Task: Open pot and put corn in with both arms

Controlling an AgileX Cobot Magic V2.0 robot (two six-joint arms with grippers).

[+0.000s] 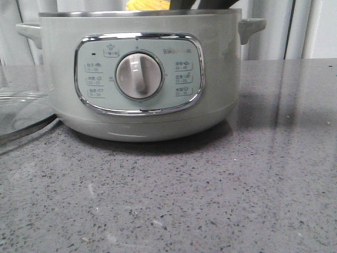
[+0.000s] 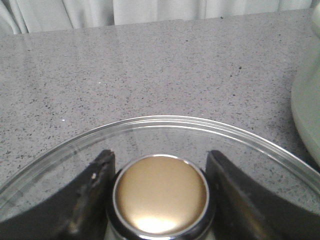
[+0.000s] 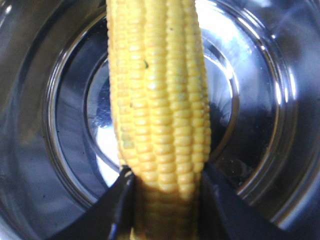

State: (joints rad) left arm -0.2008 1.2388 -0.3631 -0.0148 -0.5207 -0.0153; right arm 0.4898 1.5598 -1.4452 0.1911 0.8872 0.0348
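Yellow corn (image 3: 160,100) is clamped in the right claw (image 3: 165,200) above the open pot (image 1: 139,74), while the left claw (image 2: 160,200) grips the lid's knob (image 2: 161,194) on the worktop (image 1: 210,200).

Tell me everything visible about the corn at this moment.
The corn is a bright yellow cob with neat kernel rows, looking whole and firm. The right gripper is clamped on one end, a finger on each side. It hangs over the pot's shiny steel inside, and whether it touches the bottom cannot be told. From the front, only a yellow sliver shows above the rim.
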